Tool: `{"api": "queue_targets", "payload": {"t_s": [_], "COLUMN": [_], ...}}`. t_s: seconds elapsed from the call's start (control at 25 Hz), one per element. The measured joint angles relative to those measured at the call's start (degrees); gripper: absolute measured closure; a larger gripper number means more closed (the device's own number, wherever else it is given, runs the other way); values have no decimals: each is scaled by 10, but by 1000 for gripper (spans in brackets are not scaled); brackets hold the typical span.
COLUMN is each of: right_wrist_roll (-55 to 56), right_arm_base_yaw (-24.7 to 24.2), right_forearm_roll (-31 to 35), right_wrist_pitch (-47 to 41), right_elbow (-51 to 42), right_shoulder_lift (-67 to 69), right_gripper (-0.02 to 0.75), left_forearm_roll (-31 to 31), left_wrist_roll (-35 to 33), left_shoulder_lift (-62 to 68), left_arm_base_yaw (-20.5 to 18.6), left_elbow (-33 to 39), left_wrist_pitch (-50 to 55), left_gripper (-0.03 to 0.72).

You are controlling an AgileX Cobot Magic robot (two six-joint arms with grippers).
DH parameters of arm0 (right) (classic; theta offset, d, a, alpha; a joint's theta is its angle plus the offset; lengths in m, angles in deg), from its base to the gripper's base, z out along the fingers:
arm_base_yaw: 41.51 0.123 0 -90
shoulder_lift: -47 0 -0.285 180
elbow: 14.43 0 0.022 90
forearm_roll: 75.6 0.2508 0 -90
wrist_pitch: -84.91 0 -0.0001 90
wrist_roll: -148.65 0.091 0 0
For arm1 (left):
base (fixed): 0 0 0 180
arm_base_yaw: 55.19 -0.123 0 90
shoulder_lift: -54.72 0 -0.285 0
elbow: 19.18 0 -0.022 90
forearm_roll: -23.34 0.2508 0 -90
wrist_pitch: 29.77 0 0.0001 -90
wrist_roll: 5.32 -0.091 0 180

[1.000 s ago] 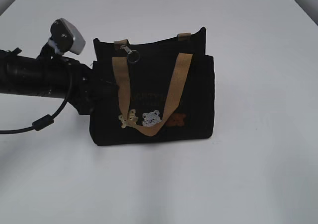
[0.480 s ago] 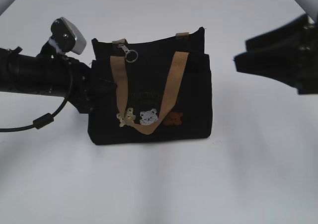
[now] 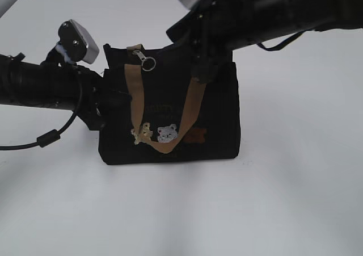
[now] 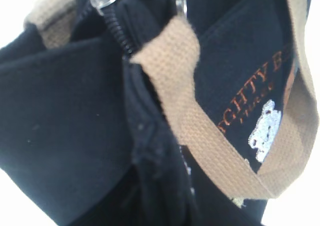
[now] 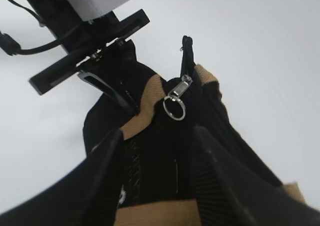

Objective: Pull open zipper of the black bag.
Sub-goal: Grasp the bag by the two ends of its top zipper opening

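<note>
- At the bag's left end, the left pincer (image 3: 108,100) is seen nearly closed, pinching the black fabric of the side wall; its fingertips are hidden against the cloth in the exterior view.
- Above the middle of the bag's top, the right pincer (image 5: 155,151) is held half open with nothing between its jaws, aimed toward the silver pull but apart from it.
- The zipper (image 5: 176,101) is found at the bag's top left, its ring hanging free over the front; it is judged not yet pulled, so the opening remains to be done.
- The bracing of the bag is judged done; the grasp of the pull is left.
- The black bag (image 3: 221,125) stands upright mid-surface (image 3: 295,199).
- Counted: one bag, one zipper pull, two tan handles (image 3: 136,97), two pincers.
</note>
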Motion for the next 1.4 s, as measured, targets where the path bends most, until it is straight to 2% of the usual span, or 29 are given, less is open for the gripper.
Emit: {"api": "queue_targets", "payload": {"t_s": [0.24,0.44,0.56,0.64,0.68,0.76,0.88,1.0,1.16,1.4], "right_wrist_roll": [-64,-91,-93,-90,-83,-61,-14,51,161,374], "right_arm_base_yaw": [50,63,63,63,63,63,59,39,-25,-135], "right_forearm_roll": [-3,-3,-3,-3,-3,-3,-3,-3,-19,-150], "right_wrist_pitch": [71,119,124,128,129,130,130,116,42,-75], "right_elbow": [50,65,65,65,65,65,65,65,65,66], "right_shoulder_lift": [74,111,125,126,126,124,115,98,72,53], "right_gripper": [393,412,497,648,698,737,738,738,738,738], "left_forearm_roll": [0,0,0,0,0,0,0,0,0,0], "left_wrist_roll": [-1,-1,-2,-2,-2,-2,-2,-2,-2,-2], "left_shoulder_lift": [0,0,0,0,0,0,0,0,0,0], "left_arm_base_yaw": [0,0,0,0,0,0,0,0,0,0], "left_elbow": [0,0,0,0,0,0,0,0,0,0], "left_wrist_pitch": [0,1,2,2,2,2,2,3,5,5], "left_gripper": [620,620,620,620,620,620,620,615,621,621]}}
